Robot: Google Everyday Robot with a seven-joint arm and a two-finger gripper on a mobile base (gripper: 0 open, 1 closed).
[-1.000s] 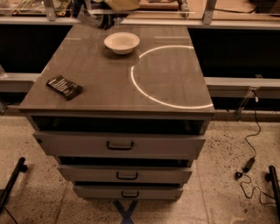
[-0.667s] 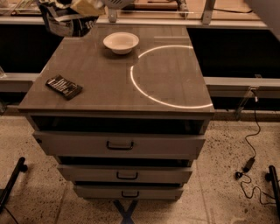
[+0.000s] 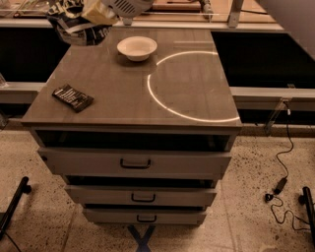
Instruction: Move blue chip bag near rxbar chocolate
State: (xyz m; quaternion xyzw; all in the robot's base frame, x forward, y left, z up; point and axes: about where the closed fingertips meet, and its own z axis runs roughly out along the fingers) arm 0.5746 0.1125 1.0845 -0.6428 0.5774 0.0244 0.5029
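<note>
Grey laminate covers the table top (image 3: 197,83), and a wide bare stretch lies between its left and right edges. One white bowl (image 3: 137,47) stands near the far edge. One rxbar chocolate (image 3: 73,97) lies close to the left edge. The gripper (image 3: 97,13) is above the far left corner, gripping one blue chip bag (image 3: 74,27), which hangs in the air, well apart from the bar.
</note>
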